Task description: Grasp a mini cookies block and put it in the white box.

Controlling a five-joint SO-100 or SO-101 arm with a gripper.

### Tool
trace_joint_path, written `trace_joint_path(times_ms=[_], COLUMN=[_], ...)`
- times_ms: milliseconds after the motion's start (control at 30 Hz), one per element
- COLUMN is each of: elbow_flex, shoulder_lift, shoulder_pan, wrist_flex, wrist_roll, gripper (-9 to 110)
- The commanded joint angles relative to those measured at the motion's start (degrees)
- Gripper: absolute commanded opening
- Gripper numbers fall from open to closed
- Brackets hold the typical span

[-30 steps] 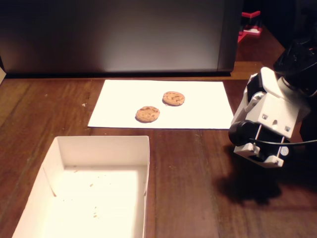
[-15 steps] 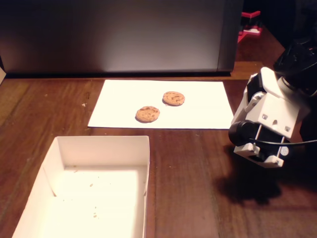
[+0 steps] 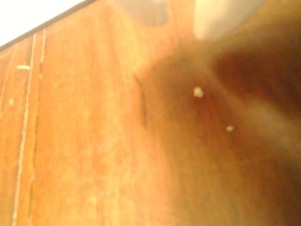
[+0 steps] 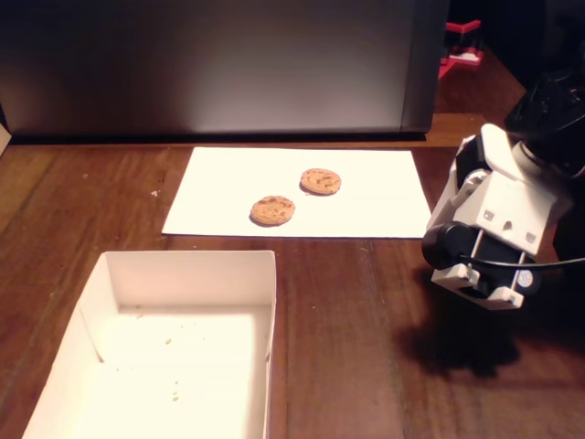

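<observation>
Two round mini cookies lie on a flat white paper sheet (image 4: 366, 206) at the back of the wooden table, one (image 4: 272, 210) nearer the front and one (image 4: 320, 181) behind it to the right. The white box (image 4: 187, 265) stands open at the front left, holding only crumbs. My arm (image 4: 494, 229) is folded at the right edge, well apart from the cookies and the box. In the wrist view my gripper (image 3: 181, 19) shows only as two blurred shapes at the top edge, close above bare wood, with nothing seen between them.
A dark panel (image 4: 219, 64) closes off the back of the table, and a red object (image 4: 462, 41) stands behind it at the right. Two small crumbs (image 3: 198, 92) lie on the wood in the wrist view, where a corner of the paper sheet (image 3: 28, 14) also shows.
</observation>
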Motion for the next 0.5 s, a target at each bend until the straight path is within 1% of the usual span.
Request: trace_joint_path(times_ms=[0, 33, 67, 100, 133, 267, 467], elbow_flex=[-0.44, -0.26, 0.26, 0.97, 1.58, 0.18, -9.14], shoulder_lift=[4.04, 4.04, 4.04, 4.04, 4.04, 4.04, 3.69], shoulder_pan=[-0.35, -0.35, -0.26, 0.00, 0.00, 0.00, 1.85], wrist_flex=[-1.76, -2.46, -4.48, -6.59, -8.17, -11.34, -13.62], wrist_roll=[0.88, 1.41, -1.49, -11.60, -16.26, -17.58, -18.90], gripper=[0, 0, 0, 0, 0, 0, 0])
